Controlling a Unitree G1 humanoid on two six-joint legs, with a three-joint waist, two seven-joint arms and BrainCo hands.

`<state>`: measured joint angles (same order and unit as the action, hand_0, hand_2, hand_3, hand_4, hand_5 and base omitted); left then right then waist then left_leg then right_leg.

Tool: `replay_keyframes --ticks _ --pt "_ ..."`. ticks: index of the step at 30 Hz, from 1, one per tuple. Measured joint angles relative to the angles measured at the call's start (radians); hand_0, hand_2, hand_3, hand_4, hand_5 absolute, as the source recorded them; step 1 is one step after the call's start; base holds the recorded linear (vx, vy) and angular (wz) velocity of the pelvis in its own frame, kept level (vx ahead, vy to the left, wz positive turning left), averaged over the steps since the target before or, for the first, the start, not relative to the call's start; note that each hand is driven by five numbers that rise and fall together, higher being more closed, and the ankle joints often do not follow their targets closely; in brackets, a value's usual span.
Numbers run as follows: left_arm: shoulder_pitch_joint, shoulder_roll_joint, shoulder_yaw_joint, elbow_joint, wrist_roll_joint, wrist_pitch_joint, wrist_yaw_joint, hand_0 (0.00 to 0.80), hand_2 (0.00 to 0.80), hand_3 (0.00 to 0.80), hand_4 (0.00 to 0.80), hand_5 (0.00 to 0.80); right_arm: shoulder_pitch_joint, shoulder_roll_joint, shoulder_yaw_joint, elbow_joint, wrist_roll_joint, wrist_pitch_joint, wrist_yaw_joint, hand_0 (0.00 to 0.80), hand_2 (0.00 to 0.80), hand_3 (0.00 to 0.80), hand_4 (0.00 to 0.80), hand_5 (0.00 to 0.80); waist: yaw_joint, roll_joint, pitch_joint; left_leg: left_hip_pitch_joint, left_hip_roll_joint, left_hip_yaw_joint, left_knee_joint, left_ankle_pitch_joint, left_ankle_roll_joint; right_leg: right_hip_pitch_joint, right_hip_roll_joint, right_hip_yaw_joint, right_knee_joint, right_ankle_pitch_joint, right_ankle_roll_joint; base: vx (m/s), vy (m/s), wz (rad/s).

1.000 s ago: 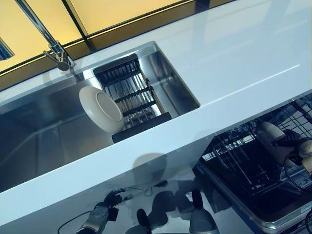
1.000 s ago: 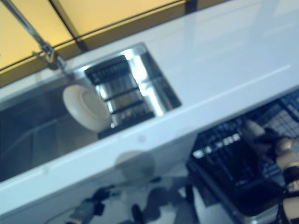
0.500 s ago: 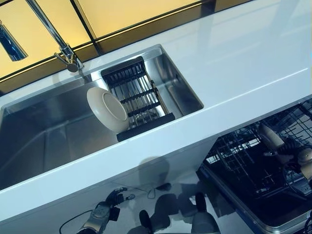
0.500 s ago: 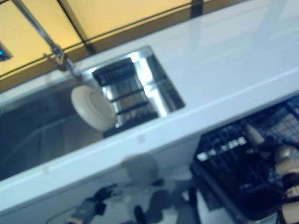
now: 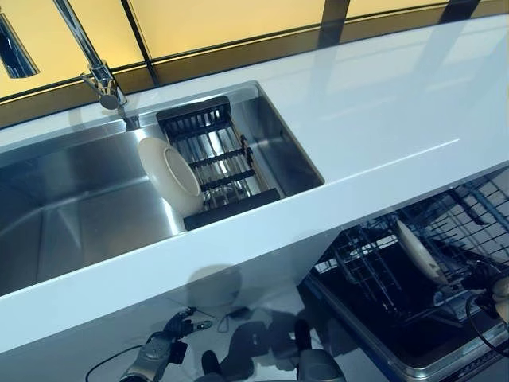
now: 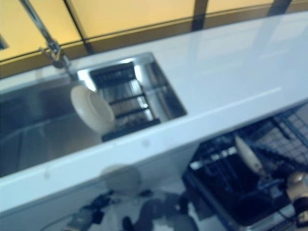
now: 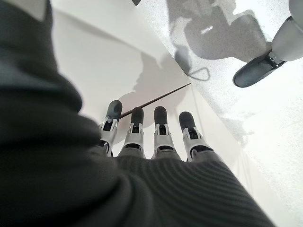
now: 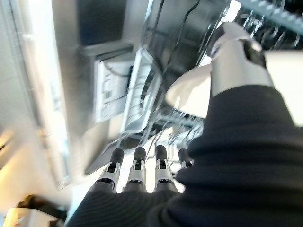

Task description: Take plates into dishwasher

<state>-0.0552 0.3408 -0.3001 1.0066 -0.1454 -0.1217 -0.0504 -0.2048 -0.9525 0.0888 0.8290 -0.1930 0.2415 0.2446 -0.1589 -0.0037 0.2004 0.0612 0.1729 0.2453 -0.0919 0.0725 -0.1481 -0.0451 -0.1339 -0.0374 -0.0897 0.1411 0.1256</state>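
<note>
2 plates: plate [image 5: 169, 174] in sink rack [image 5: 213, 151], plate [image 5: 419, 253] in dishwasher [image 5: 382, 306]

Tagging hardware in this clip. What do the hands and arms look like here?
Both match. Left hand: a row of silver fingers with rounded dark tips, emerging from a dark ribbed fabric cover over the back of the hand and wrist. Right hand: the same silver, dark-tipped fingers and ribbed cover, plus a thick silver thumb with a dark patch. No markings visible; the arms barely show.
</note>
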Motion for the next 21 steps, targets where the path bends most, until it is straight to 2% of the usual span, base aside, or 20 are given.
replay_keyframes --ticks 6,9,12,16,21 --pt "0.017 0.012 0.008 0.007 0.007 0.006 0.003 0.000 0.000 0.000 0.000 0.000 0.087 -0.069 -0.104 -0.079 0.013 0.014 0.025 0.000 0.000 0.000 0.000 0.000 -0.021 -0.038 -0.027 0.018 0.014 0.015 0.000 -0.004 -0.006 0.009 0.015 0.013 0.000 -0.002 -0.003 0.039 -0.020 -0.07" --pt "0.020 0.014 0.010 0.023 0.014 0.008 0.003 0.000 0.000 0.000 0.000 0.000 0.131 -0.151 -0.178 -0.098 0.031 0.021 0.046 0.000 0.000 0.000 0.000 0.000 -0.023 -0.050 -0.039 0.032 0.023 0.030 0.000 -0.008 -0.011 0.014 0.027 0.027 0.000 -0.003 -0.004 0.041 -0.004 -0.16" --pt "0.024 0.014 0.011 0.044 0.013 0.008 0.008 0.000 0.000 0.000 0.000 0.000 0.139 -0.218 -0.247 -0.099 0.062 0.022 0.052 0.000 0.000 0.000 0.000 0.000 -0.051 -0.064 -0.052 0.034 0.029 0.031 0.000 -0.008 -0.012 0.014 0.032 0.028 0.001 -0.004 -0.006 0.031 0.004 -0.03" --pt "0.041 0.013 0.009 0.051 0.012 0.008 0.015 0.000 0.000 0.000 0.000 0.000 0.142 -0.325 -0.294 -0.099 0.113 0.018 0.046 0.000 0.000 0.000 0.000 0.000 -0.071 -0.076 -0.086 0.034 0.033 0.036 0.000 -0.011 -0.015 0.015 0.037 0.030 0.000 -0.005 -0.009 0.012 0.003 -0.02" --pt "0.052 0.012 0.008 0.061 -0.002 0.008 0.030 0.000 0.000 0.000 0.000 0.000 0.111 -0.456 -0.330 -0.093 0.124 -0.020 -0.023 0.000 0.000 0.000 0.000 0.000 -0.069 -0.078 -0.105 0.036 0.033 0.031 0.000 -0.012 -0.016 0.023 0.035 0.027 0.000 -0.007 -0.011 -0.002 0.007 0.02"
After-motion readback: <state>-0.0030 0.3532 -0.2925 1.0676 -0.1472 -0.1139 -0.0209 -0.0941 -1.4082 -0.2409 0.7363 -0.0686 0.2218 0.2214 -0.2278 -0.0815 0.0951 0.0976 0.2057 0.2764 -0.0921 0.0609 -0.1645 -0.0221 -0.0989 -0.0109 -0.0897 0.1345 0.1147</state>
